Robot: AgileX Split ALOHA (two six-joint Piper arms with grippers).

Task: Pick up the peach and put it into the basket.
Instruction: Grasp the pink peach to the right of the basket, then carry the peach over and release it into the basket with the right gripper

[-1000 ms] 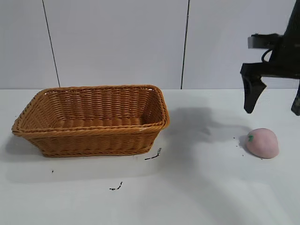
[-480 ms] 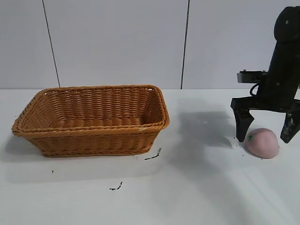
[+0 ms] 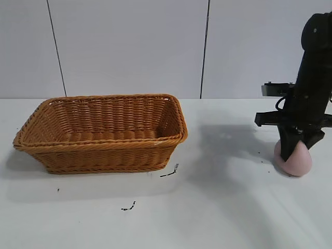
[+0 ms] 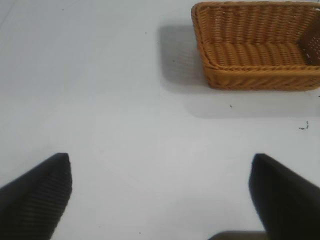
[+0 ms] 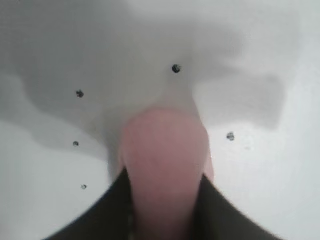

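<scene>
Pinching the peach [image 3: 296,160] from above, the right gripper [image 3: 293,150] had clenched so hard the soft fruit bulged between its fingers [image 5: 112,207] — at the far right of the table [image 3: 218,207], well apart from the basket [image 3: 104,133] on the left. Risk as judged: the squashed, rounded toy could squirt free on the lift or carry — narrow grip, yielding skin. Left gripper [image 4: 160,195] hung released, idle.

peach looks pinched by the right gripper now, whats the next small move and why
Probably a short straight lift. The right gripper has its fingers squeezed into the peach, which sits on the table, and the basket lies well off to the side, so it needs height first.
</scene>
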